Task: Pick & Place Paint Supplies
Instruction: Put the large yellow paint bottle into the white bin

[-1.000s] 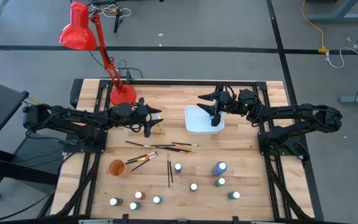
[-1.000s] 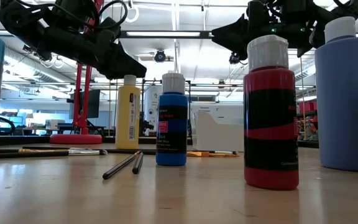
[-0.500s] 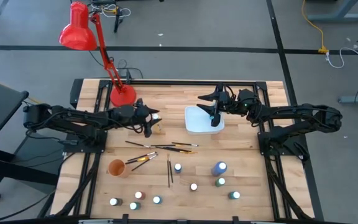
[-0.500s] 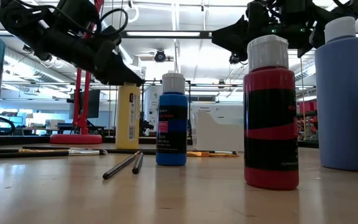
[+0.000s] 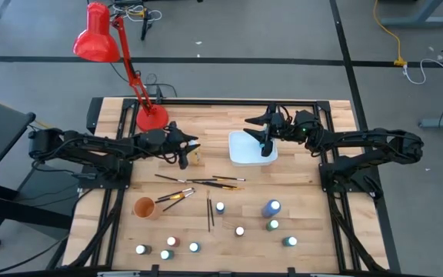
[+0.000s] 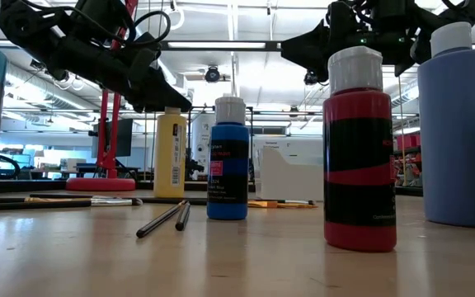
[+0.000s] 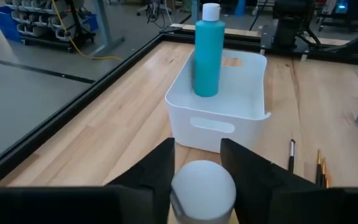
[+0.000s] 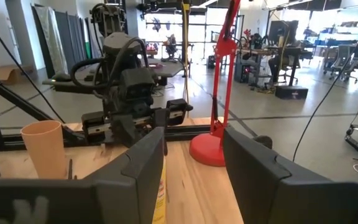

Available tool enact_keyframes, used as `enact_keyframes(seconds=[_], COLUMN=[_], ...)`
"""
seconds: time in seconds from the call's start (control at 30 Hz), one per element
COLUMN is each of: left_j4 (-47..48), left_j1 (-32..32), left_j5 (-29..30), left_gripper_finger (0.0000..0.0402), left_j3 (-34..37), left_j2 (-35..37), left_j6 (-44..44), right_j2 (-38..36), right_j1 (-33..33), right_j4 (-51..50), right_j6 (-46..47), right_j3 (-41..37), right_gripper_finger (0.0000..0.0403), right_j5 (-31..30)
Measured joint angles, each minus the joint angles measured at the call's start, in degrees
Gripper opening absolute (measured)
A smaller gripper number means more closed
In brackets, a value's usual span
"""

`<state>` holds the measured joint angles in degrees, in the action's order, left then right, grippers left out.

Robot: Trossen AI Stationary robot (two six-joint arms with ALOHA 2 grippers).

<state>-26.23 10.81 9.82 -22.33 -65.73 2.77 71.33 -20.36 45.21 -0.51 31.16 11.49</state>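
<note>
Wooden table (image 5: 306,115) bears the yellow bottle (image 6: 169,148), whose white cap (image 7: 202,185) is between the left gripper (image 7: 197,163)'s parted fingers, the right gripper (image 8: 192,163) being held apart over the white tray (image 7: 185,106).

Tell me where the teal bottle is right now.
The teal bottle stands upright inside the white tray, seen from the left wrist view, just beyond the left gripper.
</note>
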Motion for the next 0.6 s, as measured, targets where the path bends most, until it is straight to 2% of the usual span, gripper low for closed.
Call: enact_keyframes(seconds=[0.17, 0.27, 0.4, 0.6], left_j4=[-0.01, 0.84, 3.77, 0.77], left_j1=[0.0, -0.02, 0.0, 0.0], left_j5=[-0.29, -0.59, 0.54, -0.28], left_gripper_finger=[0.0258, 0.028, 0.0269, 0.02], left_j3=[0.0, 0.0, 0.0, 0.0], left_j2=[0.0, 0.0, 0.0, 0.0], left_j6=[-0.8, -0.12, 1.11, 0.88], right_j2=[0.0, 0.0, 0.0, 0.0], right_j1=[0.0, 0.0, 0.0, 0.0], right_j4=[-0.02, -0.02, -0.02, -0.04], right_j6=[0.07, 0.07, 0.07, 0.07], right_j3=[0.01, 0.01, 0.0, 0.0], right_gripper_finger=[0.0169, 0.0169, 0.0169, 0.0169], right_j5=[0.0, 0.0, 0.0, 0.0])
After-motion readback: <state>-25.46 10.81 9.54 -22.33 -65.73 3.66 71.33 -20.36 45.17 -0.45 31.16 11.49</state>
